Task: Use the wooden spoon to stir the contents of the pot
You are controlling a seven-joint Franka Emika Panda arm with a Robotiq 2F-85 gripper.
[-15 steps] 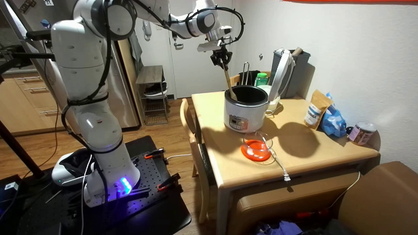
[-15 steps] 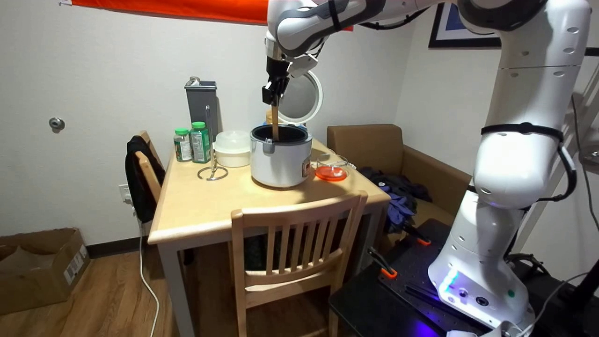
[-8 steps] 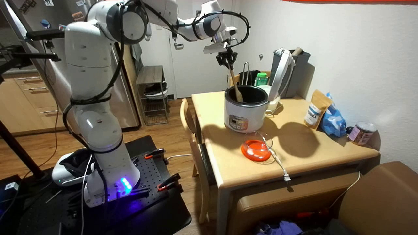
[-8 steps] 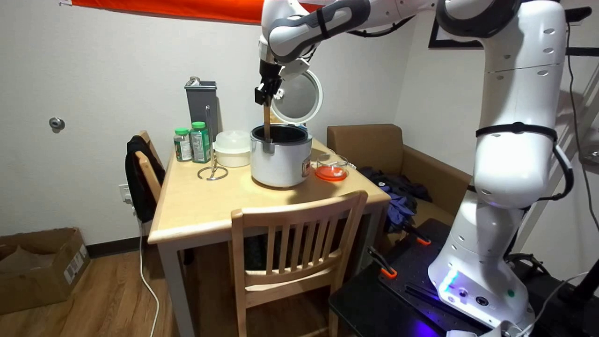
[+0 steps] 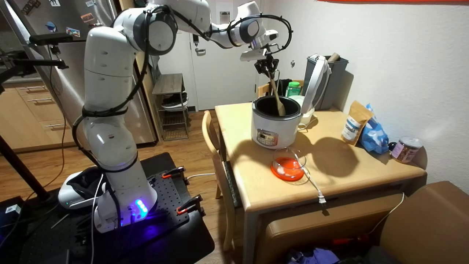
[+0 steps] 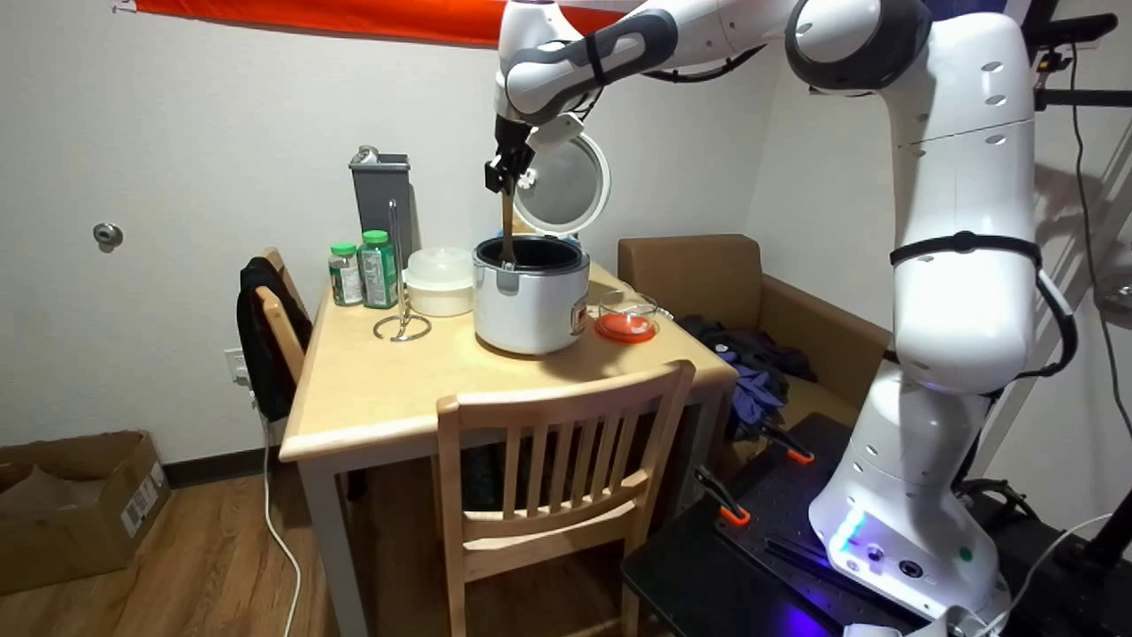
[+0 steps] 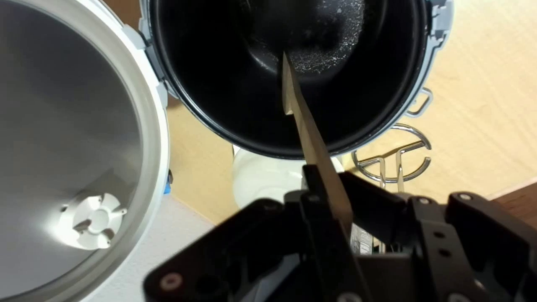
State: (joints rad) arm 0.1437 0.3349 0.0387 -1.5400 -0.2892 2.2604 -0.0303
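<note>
The white pot (image 5: 275, 126) stands on the table with its lid up, its dark interior open above. Slanting down into it is the wooden spoon (image 5: 274, 88), whose head is inside the pot toward the right in that exterior view. My gripper (image 5: 267, 69) is above the rim, shut on the spoon's handle. From the wrist, the spoon (image 7: 308, 130) runs from between the fingers down over the pot's black inner wall (image 7: 201, 84). Small pale specks (image 7: 323, 61) show on the pot's floor; what they are I cannot tell. The spoon's top end is hidden by the gripper.
The raised lid (image 6: 562, 181) stands close beside the gripper. A metal holder (image 6: 398, 292), a white container (image 6: 439, 283) and green-capped jars (image 6: 378, 270) are near the pot. A glass bowl over an orange dish (image 5: 287, 170) and a power cord (image 5: 313, 183) lie in front.
Gripper and spoon have swept across the pot together, rightward in an exterior view, the spoon's head going from the left inner side to the right. The grip stays shut; the pot has not moved.
</note>
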